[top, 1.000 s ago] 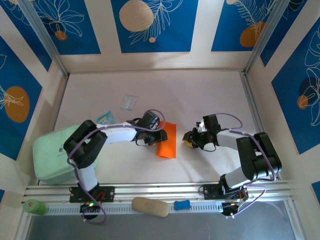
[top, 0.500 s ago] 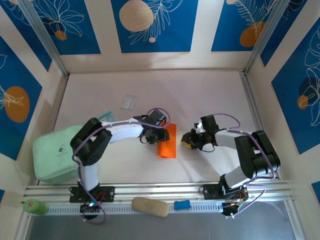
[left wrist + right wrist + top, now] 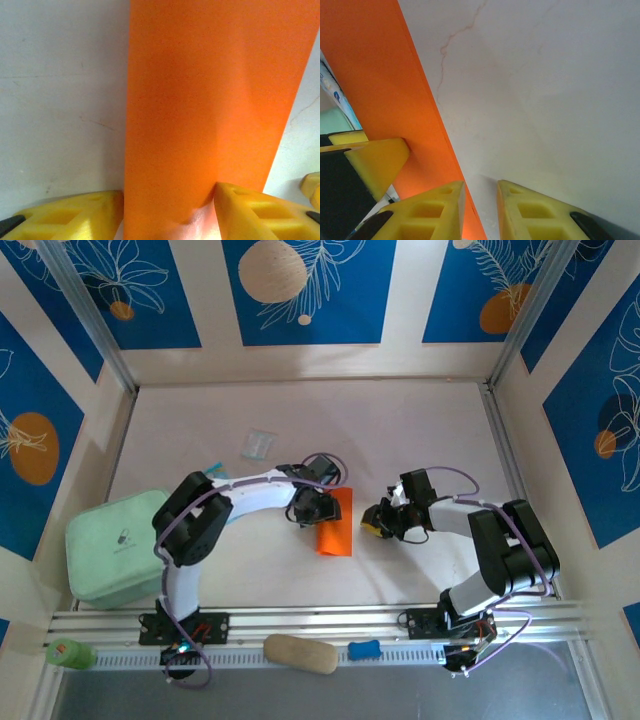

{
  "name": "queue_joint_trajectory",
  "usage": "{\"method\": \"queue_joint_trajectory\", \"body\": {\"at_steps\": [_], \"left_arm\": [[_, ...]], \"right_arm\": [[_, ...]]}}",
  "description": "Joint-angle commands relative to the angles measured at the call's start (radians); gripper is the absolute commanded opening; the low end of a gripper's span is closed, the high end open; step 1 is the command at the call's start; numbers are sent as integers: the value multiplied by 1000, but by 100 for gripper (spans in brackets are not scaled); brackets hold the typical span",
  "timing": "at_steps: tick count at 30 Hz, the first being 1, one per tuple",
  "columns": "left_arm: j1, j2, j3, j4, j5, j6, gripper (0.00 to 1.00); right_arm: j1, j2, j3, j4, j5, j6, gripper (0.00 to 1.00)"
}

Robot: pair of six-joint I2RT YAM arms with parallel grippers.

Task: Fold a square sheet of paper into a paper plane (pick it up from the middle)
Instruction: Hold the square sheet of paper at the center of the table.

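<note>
Two yellow fingers of the left end effector [image 3: 167,200] stand well apart on the orange paper [image 3: 210,100]: one sits at the strip's long left edge, and the other rests on its surface near the right edge. The jaws are parted about as wide as the strip and are not clamped on it. The paper runs flat between them and away from the wrist camera.

From above, this left end effector [image 3: 318,510] is at the upper left of the paper [image 3: 335,525]. The paper is a narrow folded rectangle lying flat on the counter [image 3: 400,430], around the middle between the two arms.

The right end effector [image 3: 375,523] is low, just to the right of the paper. In its wrist view the right end effector [image 3: 479,200] has its fingers nearly together, a thin gap left, with nothing held. One finger touches the paper's [image 3: 375,75] straight edge, and pale counter [image 3: 545,100] lies beyond.

Farther out, a mint green pad [image 3: 110,545] sits at the left, and a clear wrapper [image 3: 258,444] lies behind the left arm.
</note>
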Motion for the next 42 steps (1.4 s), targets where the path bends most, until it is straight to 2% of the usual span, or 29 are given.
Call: {"method": "queue_joint_trajectory", "body": {"at_steps": [1,20,42], "left_arm": [[-9,106,-11,32,-67,44,55],[-7,127,23,33,-46,75,59],[-7,134,10,30,-32,66,59]], "right_arm": [[5,19,20,-20,-8,-16,24],[5,21,24,-25,-14,-19,24],[5,-29,6,-26,-4,-20,24]]}}
